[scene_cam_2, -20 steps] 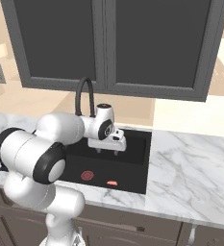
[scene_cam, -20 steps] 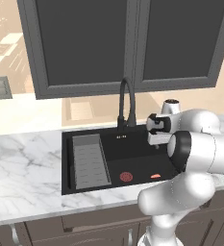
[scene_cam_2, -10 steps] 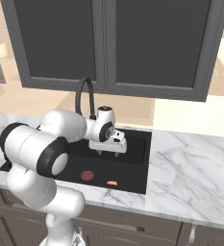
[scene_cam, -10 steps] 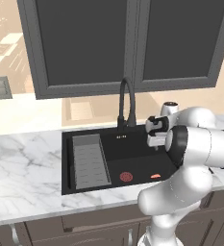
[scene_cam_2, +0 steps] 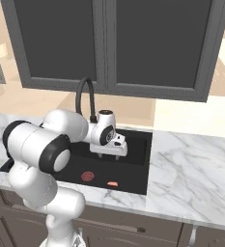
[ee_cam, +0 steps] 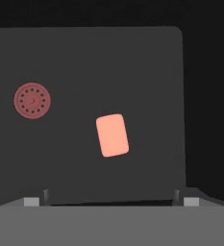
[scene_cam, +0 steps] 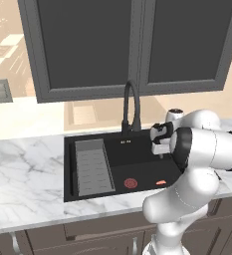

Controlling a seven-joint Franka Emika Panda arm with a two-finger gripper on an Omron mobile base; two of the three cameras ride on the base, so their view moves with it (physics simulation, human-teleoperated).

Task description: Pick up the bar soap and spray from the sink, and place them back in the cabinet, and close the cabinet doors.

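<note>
Above the sink, the end effector hangs wide and empty over the soap; nothing is stowed yet, so every step remains.

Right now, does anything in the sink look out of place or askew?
Yes: the bar soap lies flat on the black sink floor beside the drain disc, slightly askew to the basin walls. Nothing looks spilled or damaged.

This is a kitchen. A black sink with a bent faucet sits in a white marble counter. At 12 o'clock hangs a grey wall cupboard, with brown drawers at 6 o'clock.
</note>
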